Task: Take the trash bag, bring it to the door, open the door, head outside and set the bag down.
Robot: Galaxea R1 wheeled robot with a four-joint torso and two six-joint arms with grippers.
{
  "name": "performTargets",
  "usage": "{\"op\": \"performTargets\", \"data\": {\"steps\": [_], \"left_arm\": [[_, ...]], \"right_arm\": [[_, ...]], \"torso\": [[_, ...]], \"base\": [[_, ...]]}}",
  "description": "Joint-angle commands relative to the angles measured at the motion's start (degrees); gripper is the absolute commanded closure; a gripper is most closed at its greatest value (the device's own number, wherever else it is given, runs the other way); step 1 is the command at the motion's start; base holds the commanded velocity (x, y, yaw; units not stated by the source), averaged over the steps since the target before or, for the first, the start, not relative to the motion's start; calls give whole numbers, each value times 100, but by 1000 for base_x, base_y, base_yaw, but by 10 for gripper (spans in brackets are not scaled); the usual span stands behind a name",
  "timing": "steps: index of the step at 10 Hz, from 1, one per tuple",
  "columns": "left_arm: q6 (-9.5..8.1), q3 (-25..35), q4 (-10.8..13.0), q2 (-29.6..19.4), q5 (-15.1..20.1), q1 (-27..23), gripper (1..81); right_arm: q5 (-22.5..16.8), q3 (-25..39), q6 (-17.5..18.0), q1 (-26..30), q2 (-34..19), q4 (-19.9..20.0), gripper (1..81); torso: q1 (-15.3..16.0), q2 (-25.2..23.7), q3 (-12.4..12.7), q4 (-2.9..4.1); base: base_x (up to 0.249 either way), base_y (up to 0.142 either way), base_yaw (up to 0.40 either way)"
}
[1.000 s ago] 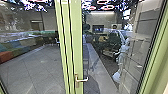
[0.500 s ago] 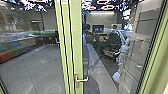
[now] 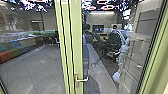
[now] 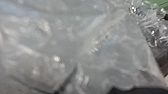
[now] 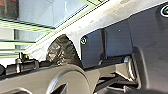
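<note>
A light-green framed glass door [image 3: 77, 45] stands straight ahead in the head view, its metal lever handle [image 3: 82, 79] low on the middle upright. Crumpled, translucent grey plastic of the trash bag [image 4: 60, 45] lies very close to the camera in the left wrist view. From the right wrist, a dark, shiny, wrinkled part of the bag [image 5: 62, 51] shows beyond the robot's jointed bar, near the pale sill and green door frame. How either gripper stands to the bag cannot be made out.
Through the glass are a grey tiled floor [image 3: 40, 67], coloured seating blocks [image 3: 15, 50] along the left and a screen [image 3: 98, 28] at the back. Reflections overlap the right pane. The thick green side frame [image 3: 156, 52] stands close on the right.
The head camera's view of the door and handle holds steady. Behind or reflected in the right pane, a faint dark shape has shifted slightly.
</note>
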Motion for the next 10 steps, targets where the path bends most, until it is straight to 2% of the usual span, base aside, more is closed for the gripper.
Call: {"op": "performTargets", "data": {"steps": [1, 4, 5, 6, 7, 8, 9, 10], "left_arm": [[-7, 53, -44, -40, 422, -362, 811], [-16, 36, -44, -13, 413, -362, 811], [-16, 44, -53, -13, 413, -362, 811], [-25, 35, -45, -13, 413, -362, 811], [-34, 35, -53, -22, 421, -362, 811], [-34, 27, -53, -14, 422, -362, 811], [-34, 27, -53, -5, 413, -362, 811], [-34, 44, -53, -4, 404, -362, 811]], "right_arm": [[13, 2288, 2, 1018, -1897, 583, 10], [-49, 2977, 37, 1652, -2621, 635, 10], [-181, 3240, 37, 2011, -2788, 696, 10], [-598, 3546, 37, 2478, -2989, 696, 10], [-1186, 3758, 45, 3004, -3104, 783, 10], [-2256, 3943, 201, 3733, -3148, 1003, 10], [-2849, 4057, 508, 4189, -3191, 1004, 10], [-3089, 4187, 867, 4585, -3314, 969, 10]], "torso": [[0, 0, 0, 0], [0, 0, 0, 0], [0, 0, 0, 0], [0, 0, 0, 0], [0, 0, 0, 0], [0, 0, 0, 0], [0, 0, 0, 0], [0, 0, 0, 0]], "base": [[0, 0, 0], [0, 0, 0], [0, 0, 0], [0, 0, 0], [0, 0, 0], [0, 0, 0], [0, 0, 0], [0, 0, 0]]}}
